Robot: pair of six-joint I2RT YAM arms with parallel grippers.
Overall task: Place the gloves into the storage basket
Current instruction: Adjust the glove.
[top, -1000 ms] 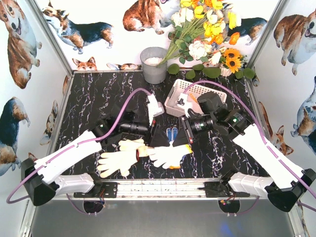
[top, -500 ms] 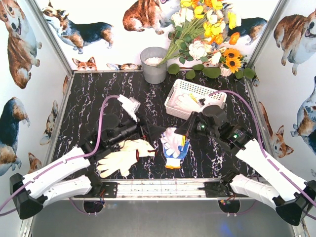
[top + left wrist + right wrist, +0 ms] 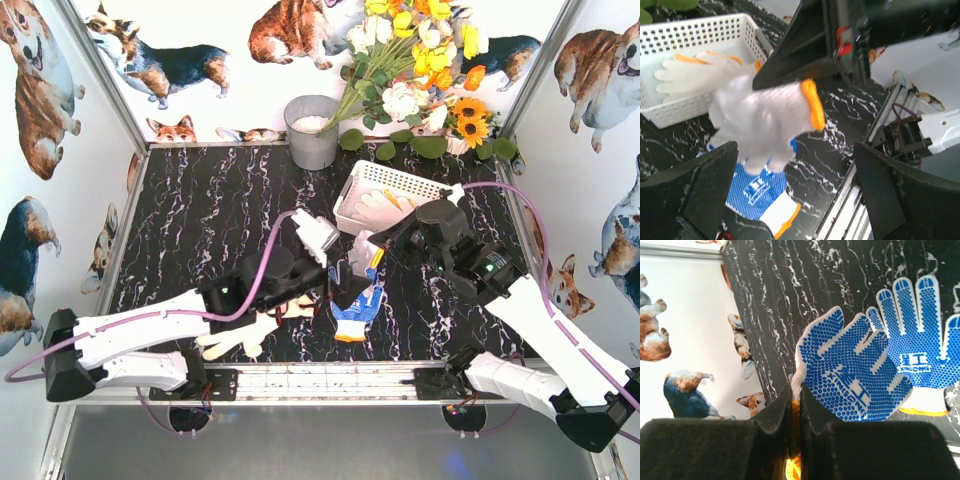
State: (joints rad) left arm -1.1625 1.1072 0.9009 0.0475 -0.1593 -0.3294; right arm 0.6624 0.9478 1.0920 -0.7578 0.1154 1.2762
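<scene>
The right gripper (image 3: 380, 252) has its fingers (image 3: 775, 415) pressed together on the orange-edged cuff of 1 glove. This hanging glove (image 3: 361, 264) is in the air just in front of the storage basket (image 3: 400, 178), not inside it. Its long axis goes from the cuff at the gripper down toward the tabletop (image 3: 200, 220), and its tips point downward and a little toward the left arm. The right wrist view shows its palm side, covered with blue dots; the left wrist view shows its plain white back.

The left gripper (image 3: 796, 147) is just beside this glove. Its fingers stand wide apart and hold nothing, and in its own view the glove hangs ahead of the gap between them.

Under the hanging glove, 1 flat glove (image 3: 354, 312) lies on the tabletop with the blue dots upward. Its long axis runs from near to far: the orange cuff is toward the near edge and the tips point toward the basket.

2 basket gloves (image 3: 378, 207) already lie overlapped inside the basket; they are white with orange marks, and in the left wrist view the visible tips point to the left.

The cream gloves (image 3: 240, 335) lie on the tabletop close to the near edge, partly hidden under the left arm, and the visible tips point to the left
</scene>
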